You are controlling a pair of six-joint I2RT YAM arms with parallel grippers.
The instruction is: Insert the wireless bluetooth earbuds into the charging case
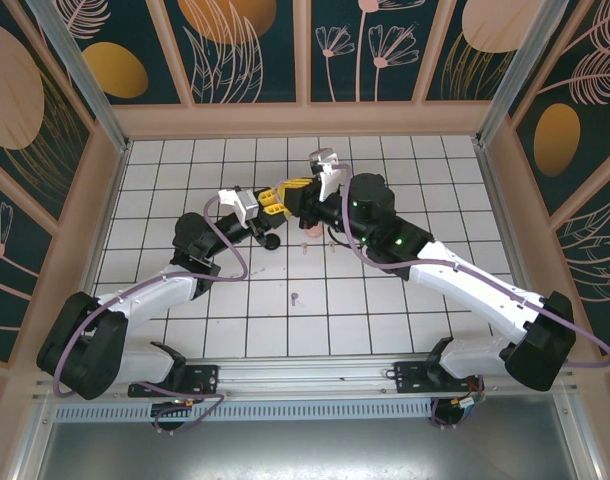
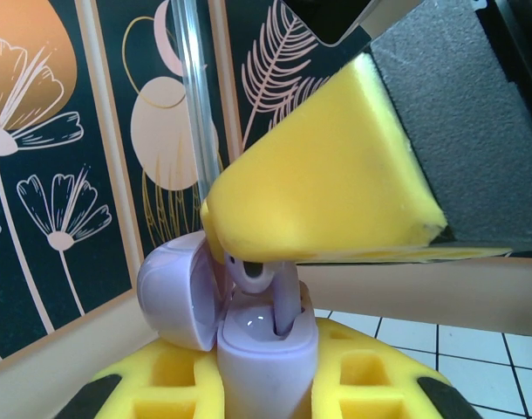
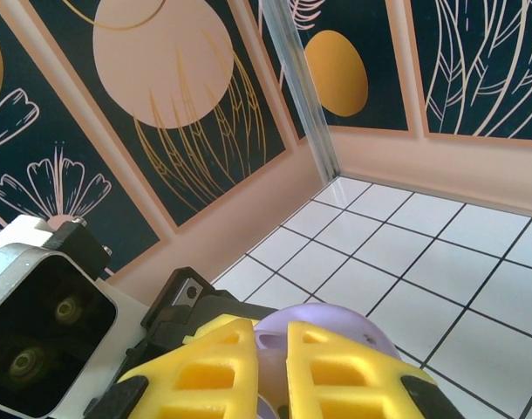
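Two robot arms meet over the middle of a white tiled table (image 1: 385, 310). The left gripper (image 1: 275, 203) and right gripper (image 1: 305, 197) are almost touching there.

Seen from the left wrist, the left gripper (image 2: 266, 380) has its yellow fingers clamped on either side of a lilac case (image 2: 266, 358), which stands upright between them. The round lid (image 2: 172, 297) is hinged open and leans to the left. A lilac earbud (image 2: 253, 272) sits at the mouth of the case, its stem pointing down into the right-hand well. The well beside it shows a glossy pale hollow with nothing in it. A yellow finger (image 2: 327, 192) of the right gripper presses on the earbud from above and hides its top.

Seen from the right wrist, the right gripper (image 3: 270, 371) has its two fingers drawn close around a narrow gap with a sliver of lilac in it, pinching the earbud. The open lid (image 3: 336, 327) rises just beyond them.

On the table beneath the grippers lie a black round thing (image 1: 272, 242) and some pink bits (image 1: 310, 232). A tiny dark piece (image 1: 295, 297) lies nearer the arm bases, too small to identify.
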